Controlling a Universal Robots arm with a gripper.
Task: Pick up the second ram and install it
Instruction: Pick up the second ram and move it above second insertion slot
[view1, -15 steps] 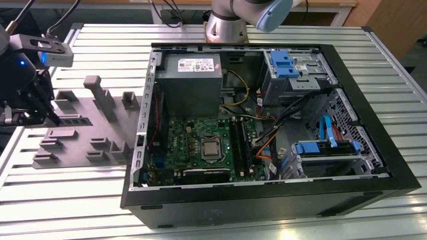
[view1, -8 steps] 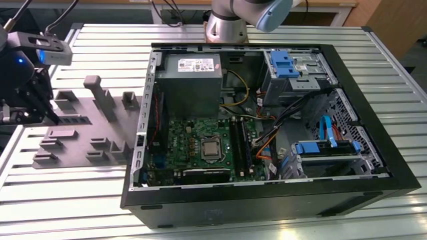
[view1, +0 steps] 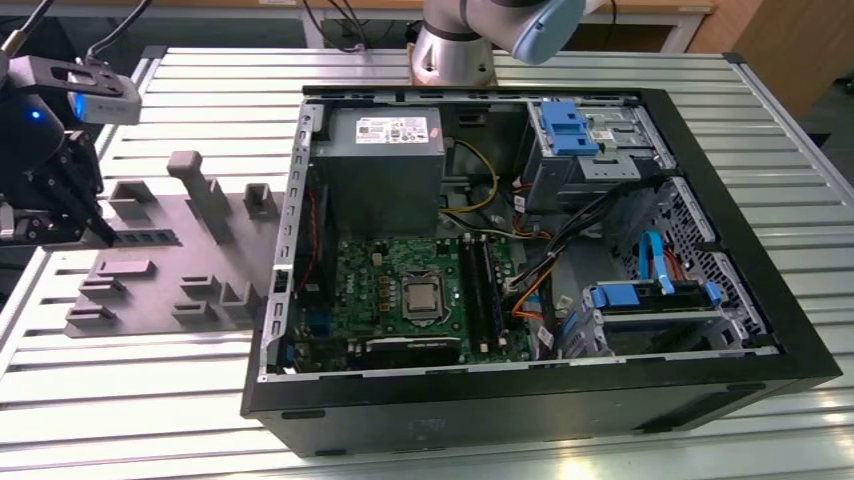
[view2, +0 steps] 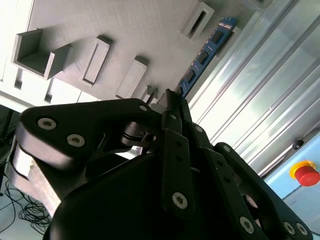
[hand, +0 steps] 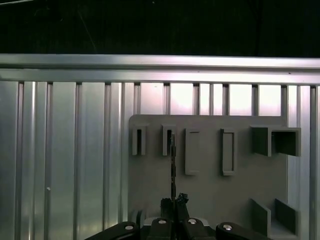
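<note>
The second ram (view1: 144, 237) is a narrow blue stick with black chips, standing on edge over the grey holder tray (view1: 160, 275) at the exterior view's left. My gripper (view1: 96, 238) is at the stick's near end. In the second wrist view the black fingers (view2: 172, 112) meet on the ram (view2: 205, 55), which runs away from them along the tray (view2: 125, 30). In the first wrist view the ram (hand: 173, 165) shows edge-on as a thin dark line from the gripper (hand: 175, 201) to a slot in the tray (hand: 210, 190). The gripper is shut on it.
The open black computer case (view1: 534, 400) lies to the exterior view's right of the tray, with the green motherboard (view1: 387, 290) and its long memory slots (view1: 478, 290) inside. The arm's base (view1: 451, 55) stands behind the case. A red button (view2: 306, 175) sits beyond the slatted metal table (view1: 147, 400).
</note>
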